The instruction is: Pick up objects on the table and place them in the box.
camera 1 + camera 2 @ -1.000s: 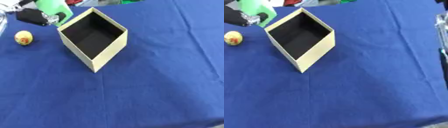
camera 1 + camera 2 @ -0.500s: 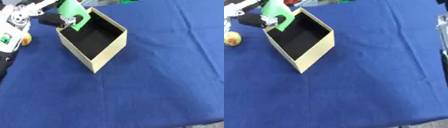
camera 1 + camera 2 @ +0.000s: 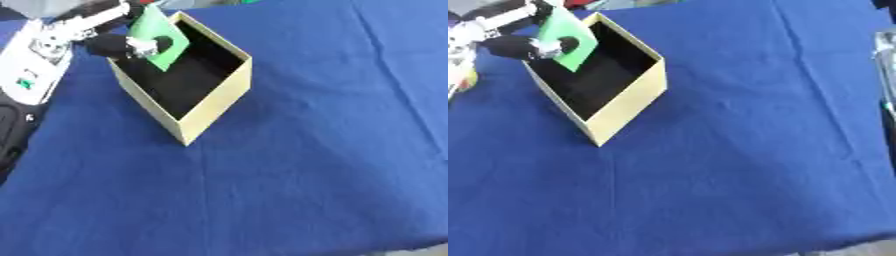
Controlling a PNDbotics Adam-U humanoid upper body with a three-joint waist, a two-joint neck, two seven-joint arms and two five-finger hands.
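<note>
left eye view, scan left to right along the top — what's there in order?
Left arm → left hand pinching the green object → far-right wall of the tan box → bare blue tablecloth.

The worktop (image 3: 315,165) is covered edge to edge in a deep blue cloth, lightly creased, with a long fold running down its right side. An open cardboard box (image 3: 213,102), pale tan outside and black within, stands directly on the cloth toward the far left corner, turned so one corner points at the near edge. Left of the box, a yellowish object (image 3: 463,80) shows at the worktop's left edge.
</note>
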